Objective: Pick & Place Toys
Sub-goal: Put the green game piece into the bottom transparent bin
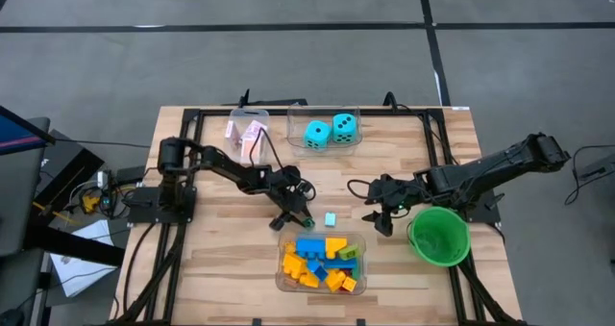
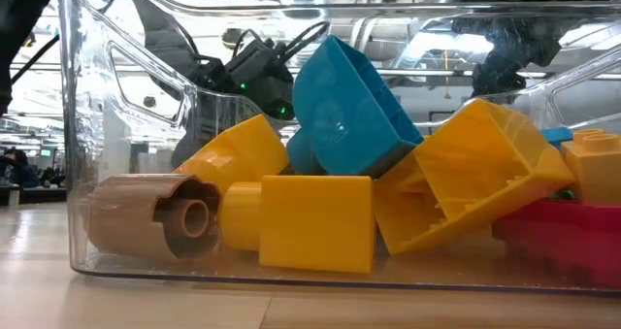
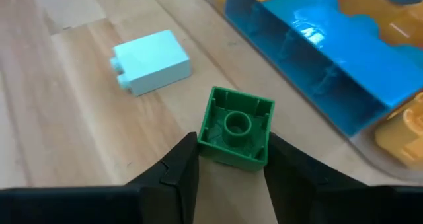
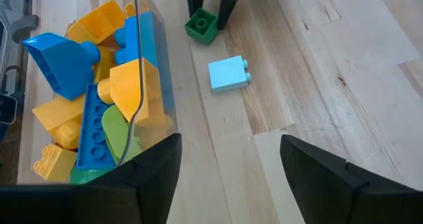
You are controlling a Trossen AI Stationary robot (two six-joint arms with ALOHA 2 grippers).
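My left gripper [image 1: 299, 216] is shut on a small green brick [image 3: 236, 126], low over the table just beyond the far edge of a clear tub [image 1: 322, 262] of blue, yellow, orange and green bricks. The brick's hollow underside faces the left wrist camera. A light cyan brick [image 1: 330, 217] lies on its side on the table right of it, and also shows in the right wrist view [image 4: 229, 74]. My right gripper [image 1: 378, 220] is open and empty, above the table between the tub and a green bowl [image 1: 439, 236]. My left gripper pinches the green brick by two opposite side walls [image 3: 206, 139] between its two fingers, only at their free ends. The fingers [image 4: 223, 2] come from above, slanting down from the table's left. The brick is tilted; I cannot tell whether it touches the table.
A second clear tub [image 1: 325, 143] with two cyan dotted dice stands at the far edge, with pink cards [image 1: 247, 134] in a tub left of it. The brick tub fills the low view [image 2: 320, 203]. Bare wood lies between the tubs and at the near corners.
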